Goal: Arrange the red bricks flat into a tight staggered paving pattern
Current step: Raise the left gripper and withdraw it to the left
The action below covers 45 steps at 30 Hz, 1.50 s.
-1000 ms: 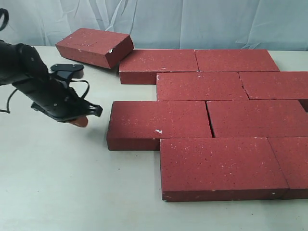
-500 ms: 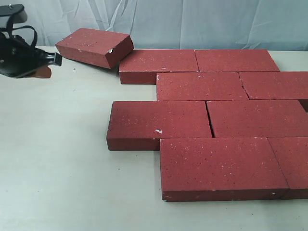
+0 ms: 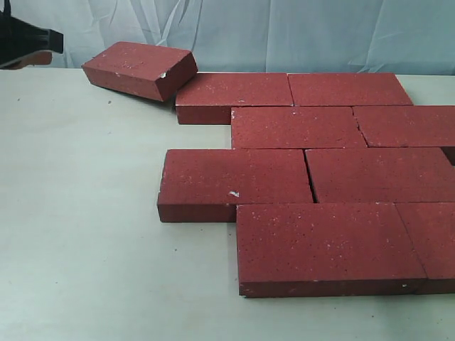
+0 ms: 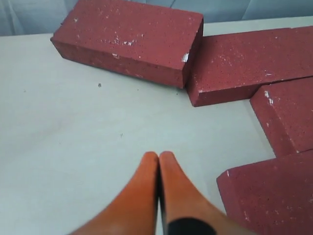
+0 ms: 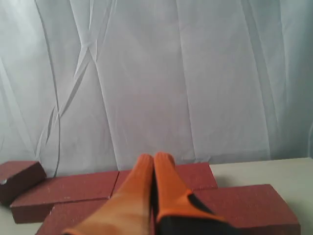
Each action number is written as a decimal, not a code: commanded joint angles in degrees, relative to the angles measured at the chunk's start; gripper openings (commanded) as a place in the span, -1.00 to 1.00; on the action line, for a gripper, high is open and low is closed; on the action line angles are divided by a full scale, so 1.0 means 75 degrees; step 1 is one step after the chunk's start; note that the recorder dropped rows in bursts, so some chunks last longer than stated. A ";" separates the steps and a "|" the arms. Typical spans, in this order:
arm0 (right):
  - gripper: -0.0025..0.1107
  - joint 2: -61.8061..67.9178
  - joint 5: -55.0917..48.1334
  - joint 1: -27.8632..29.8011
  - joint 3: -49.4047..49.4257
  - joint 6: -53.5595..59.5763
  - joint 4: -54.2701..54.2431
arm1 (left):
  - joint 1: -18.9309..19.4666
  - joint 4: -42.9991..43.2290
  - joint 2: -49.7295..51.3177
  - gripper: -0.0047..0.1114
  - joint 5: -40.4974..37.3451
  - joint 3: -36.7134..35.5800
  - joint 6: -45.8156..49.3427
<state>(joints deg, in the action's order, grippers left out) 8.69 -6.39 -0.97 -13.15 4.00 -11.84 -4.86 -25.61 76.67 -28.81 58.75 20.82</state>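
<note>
The pale table (image 3: pixel 92 234) fills most of the scene, with a wrinkled light blue curtain (image 3: pixel 284 35) hanging behind its far edge. On the right half of the table the red bricks (image 3: pixel 306 170) lie flat in four close rows, two showing in each, every row shifted sideways against the next; the right-hand ones in the three nearer rows run past the picture's edge. One loose brick (image 3: pixel 138 69) sits at the far left of the group, turned askew, its right end touching the left end of the far row. My left gripper (image 4: pixel 158 161) hangs over bare table on the far left, near that loose brick, orange fingertips pressed together on nothing. My right gripper (image 5: pixel 154 161) is likewise pressed together and empty, raised above the bricks.
</note>
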 commanded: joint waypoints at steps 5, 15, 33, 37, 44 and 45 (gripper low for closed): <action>-0.97 0.1605 -0.1675 0.0029 -0.1278 0.0046 0.0200 | -0.0057 -0.0062 -0.0491 -0.92 0.0571 -0.0297 0.0248; -0.97 0.3576 -0.2721 0.0029 -0.2330 0.0046 -0.0200 | -0.0985 0.0368 -0.0964 -0.92 0.1040 -0.0348 0.0707; -0.97 0.4909 -0.2279 0.0029 -0.2550 0.0046 -0.0351 | -0.1124 0.1090 -0.3404 -0.92 0.4032 -0.1944 0.0718; -0.97 0.4909 -0.2365 0.0029 -0.2550 0.0046 -0.0468 | -0.1124 0.1194 -0.3903 -0.92 0.4484 -0.2332 0.0718; -0.97 0.4909 -0.2508 0.0029 -0.2550 0.0046 -0.0501 | -0.1124 0.1300 -0.3731 -0.92 0.4529 -0.2449 0.0704; -0.97 0.4909 -0.2525 0.0029 -0.2550 0.0046 -0.0501 | -0.1124 0.1283 -0.3633 -0.92 0.4529 -0.2449 0.0686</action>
<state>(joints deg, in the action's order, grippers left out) 45.42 -25.17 -0.97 -31.88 4.24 -15.55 -12.88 -16.07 47.95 4.08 40.73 26.17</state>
